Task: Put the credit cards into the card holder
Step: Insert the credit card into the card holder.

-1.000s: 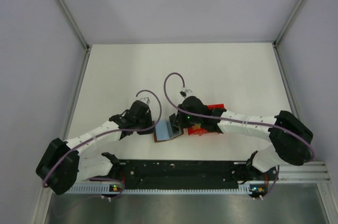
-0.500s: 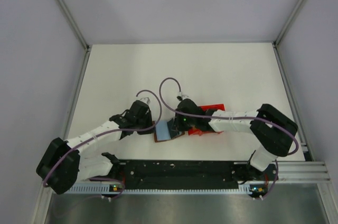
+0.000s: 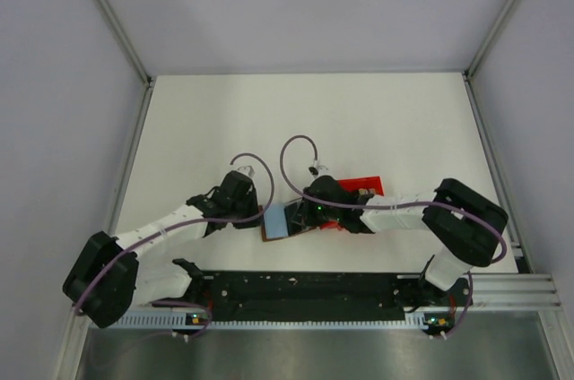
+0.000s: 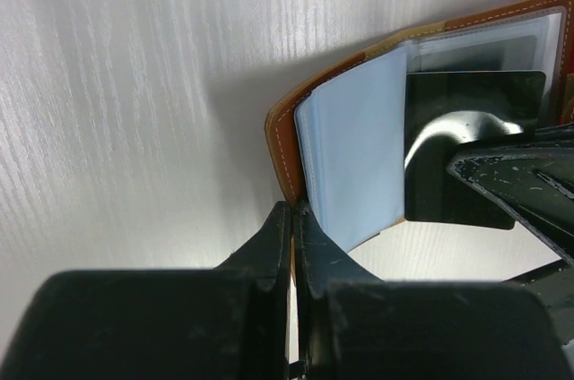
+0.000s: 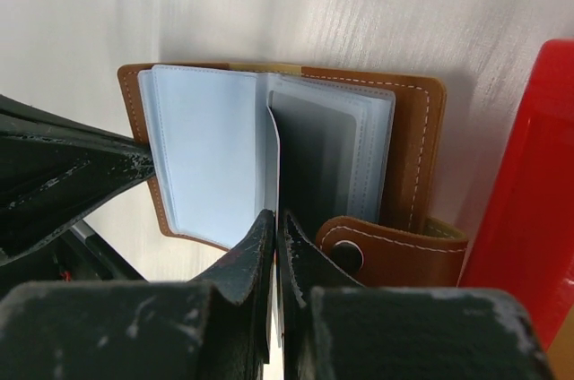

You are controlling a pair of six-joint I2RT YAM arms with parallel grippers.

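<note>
The brown card holder [image 3: 280, 224] lies open on the table between both grippers, its clear and light blue sleeve pages showing. My left gripper [image 3: 262, 217] is shut on the edge of its left brown cover [image 4: 285, 142], fingertips meeting [image 4: 293, 211]. My right gripper [image 3: 299, 214] is shut on a dark grey credit card [image 4: 439, 102] and holds it against the sleeves of the open holder [image 5: 414, 129]. In the right wrist view the card [image 5: 309, 156] runs from the closed fingertips [image 5: 276, 217] into the pages. The snap tab [image 5: 395, 254] lies beside them. Other cards are visible in the red box.
A small red plastic box [image 3: 363, 187] sits right behind the right gripper, touching the holder's right side; its wall fills the right edge of the right wrist view [image 5: 529, 174]. The black base rail [image 3: 305, 289] runs along the near edge.
The right arm's elbow and forearm have shifted and dropped lower, with its gripper staying at the open holder. The left arm and the holder have not moved.
</note>
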